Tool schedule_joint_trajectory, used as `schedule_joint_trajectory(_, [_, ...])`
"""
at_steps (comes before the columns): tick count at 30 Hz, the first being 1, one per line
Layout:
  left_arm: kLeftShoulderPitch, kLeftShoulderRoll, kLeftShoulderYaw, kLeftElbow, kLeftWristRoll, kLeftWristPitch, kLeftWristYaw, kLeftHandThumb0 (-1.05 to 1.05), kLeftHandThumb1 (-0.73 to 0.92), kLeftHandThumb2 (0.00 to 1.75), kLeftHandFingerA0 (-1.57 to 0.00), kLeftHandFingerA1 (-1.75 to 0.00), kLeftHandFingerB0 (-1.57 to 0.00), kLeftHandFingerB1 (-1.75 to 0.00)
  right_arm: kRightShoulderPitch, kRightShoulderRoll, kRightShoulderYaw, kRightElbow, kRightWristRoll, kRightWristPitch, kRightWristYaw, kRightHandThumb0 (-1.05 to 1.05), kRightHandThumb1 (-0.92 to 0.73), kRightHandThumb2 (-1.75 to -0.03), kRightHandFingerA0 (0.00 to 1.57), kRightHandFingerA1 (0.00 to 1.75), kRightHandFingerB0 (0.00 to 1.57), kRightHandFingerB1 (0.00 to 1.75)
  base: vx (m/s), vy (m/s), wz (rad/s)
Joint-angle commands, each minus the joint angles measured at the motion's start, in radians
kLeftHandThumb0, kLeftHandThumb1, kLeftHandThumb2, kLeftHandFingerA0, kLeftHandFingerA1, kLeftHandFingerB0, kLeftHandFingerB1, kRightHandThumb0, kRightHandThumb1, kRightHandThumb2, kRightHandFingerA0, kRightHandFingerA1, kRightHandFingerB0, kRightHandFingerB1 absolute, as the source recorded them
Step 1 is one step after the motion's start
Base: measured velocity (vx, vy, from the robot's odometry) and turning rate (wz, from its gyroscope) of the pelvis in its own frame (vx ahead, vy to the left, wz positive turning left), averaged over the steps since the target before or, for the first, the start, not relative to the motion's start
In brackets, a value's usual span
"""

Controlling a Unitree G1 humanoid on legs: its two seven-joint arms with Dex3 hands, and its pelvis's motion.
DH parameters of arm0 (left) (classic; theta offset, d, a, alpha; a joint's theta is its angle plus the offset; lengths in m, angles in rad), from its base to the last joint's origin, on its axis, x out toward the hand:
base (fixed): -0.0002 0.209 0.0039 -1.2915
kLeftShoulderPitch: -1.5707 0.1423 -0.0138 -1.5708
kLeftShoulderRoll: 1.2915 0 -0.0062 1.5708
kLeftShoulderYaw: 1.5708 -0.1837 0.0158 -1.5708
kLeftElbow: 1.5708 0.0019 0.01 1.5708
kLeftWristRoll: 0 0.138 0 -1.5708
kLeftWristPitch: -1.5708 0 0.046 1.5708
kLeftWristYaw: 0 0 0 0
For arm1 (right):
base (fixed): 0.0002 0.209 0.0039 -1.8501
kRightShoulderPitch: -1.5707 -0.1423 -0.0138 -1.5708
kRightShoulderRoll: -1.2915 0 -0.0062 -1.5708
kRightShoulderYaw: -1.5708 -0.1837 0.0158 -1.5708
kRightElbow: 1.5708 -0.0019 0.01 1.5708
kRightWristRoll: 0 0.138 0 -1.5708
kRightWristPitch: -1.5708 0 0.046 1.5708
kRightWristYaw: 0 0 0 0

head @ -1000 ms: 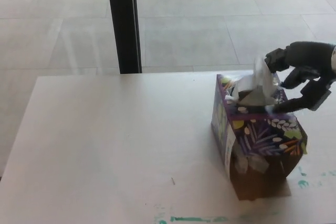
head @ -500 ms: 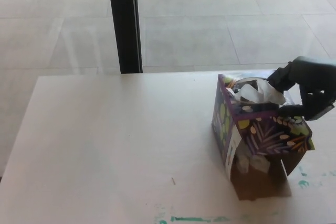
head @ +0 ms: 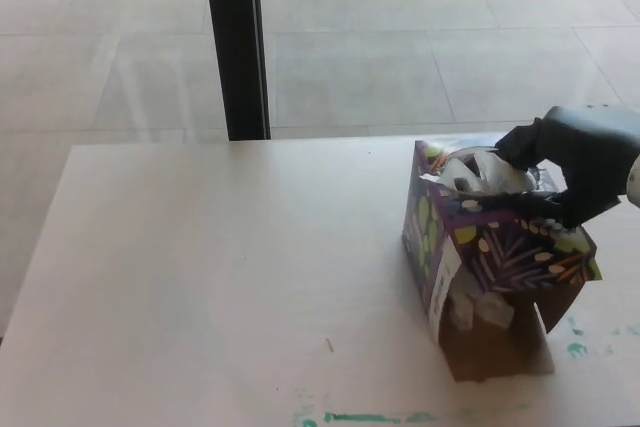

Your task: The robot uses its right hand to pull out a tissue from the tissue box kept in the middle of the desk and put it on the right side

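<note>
One right robot hand (head: 575,172) more closed than before, pinching tissue (head: 478,173) flattened against tissue box (head: 490,252) top

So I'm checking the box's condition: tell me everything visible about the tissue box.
The tissue box is a purple cardboard cube printed with leaves and dots, standing on the white desk at its right part. Its near lower flap hangs open, showing brown inside. White tissue bunches at the top opening, where the right hand rests on it.
</note>
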Motion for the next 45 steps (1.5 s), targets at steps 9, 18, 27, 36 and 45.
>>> schedule_joint_trajectory(9, [0.03,0.003,0.021,0.022,-0.032,-0.112,-0.013,-1.05,0.92,0.87,-0.67,-0.55,-0.45,-0.57,0.046,-0.023,0.044,-0.008,-0.347,-0.072,-0.351,-0.31,-0.56,-0.88,0.89,1.75,0.65,1.67,0.0,0.0,0.0])
schedule_joint_trajectory(18, [0.052,-0.002,0.026,0.005,-0.041,-0.132,-0.03,-1.05,0.92,0.89,-0.66,-0.55,-0.44,-0.58,0.03,-0.042,0.052,0.025,-0.411,-0.13,-0.438,-0.34,-0.53,-0.85,0.92,1.75,0.71,1.54,0.0,0.0,0.0])
schedule_joint_trajectory(27, [0.049,0.002,0.026,0.027,-0.039,-0.148,-0.035,-1.05,0.92,0.89,-0.67,-0.55,-0.46,-0.57,0.017,-0.017,0.022,0.041,-0.437,-0.129,-0.52,-0.35,-0.59,-0.84,0.92,1.75,0.73,1.44,0.0,0.0,0.0])
schedule_joint_trajectory(36, [0.062,0.006,0.02,0.037,-0.037,-0.156,-0.032,-1.05,0.92,0.9,-0.68,-0.56,-0.46,-0.57,-0.048,0.027,-0.052,0.131,-0.409,-0.176,-0.652,-0.32,-0.63,-0.8,0.91,1.75,0.62,1.63,0.0,0.0,0.0])
schedule_joint_trajectory(45, [0.065,0.004,0.023,0.054,-0.054,-0.178,-0.041,-1.05,0.92,0.89,-0.69,-0.56,-0.47,-0.58,-0.168,0.052,-0.116,0.209,-0.428,-0.174,-0.706,-0.28,-0.71,-0.74,0.95,1.75,0.61,1.63,0.0,0.0,0.0])
